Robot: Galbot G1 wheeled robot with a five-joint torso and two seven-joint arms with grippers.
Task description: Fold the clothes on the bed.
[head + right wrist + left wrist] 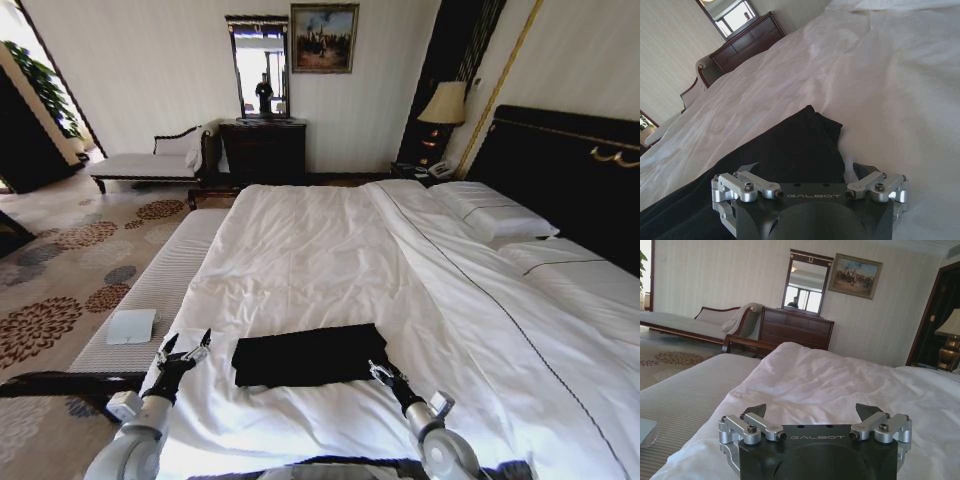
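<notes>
The clothes (310,355) are a black garment lying flat in a rectangle on the white bed (330,250), near its foot edge. My left gripper (185,350) hovers open to the left of the garment, over the duvet edge, clear of the cloth. In the left wrist view the left gripper (811,412) stands wide open above bare white duvet (840,385). At the garment's near right corner my right gripper (383,372) is open. In the right wrist view the right gripper (805,170) spreads its jaws just over the black clothes (785,150), holding nothing.
A pale striped bench (160,285) runs along the bed's left side with a small white pad (131,326) on it. Pillows (495,215) and the dark headboard (570,170) are on the right. A chaise longue (150,162), a dresser (262,150) and a lamp (445,105) stand by the far wall.
</notes>
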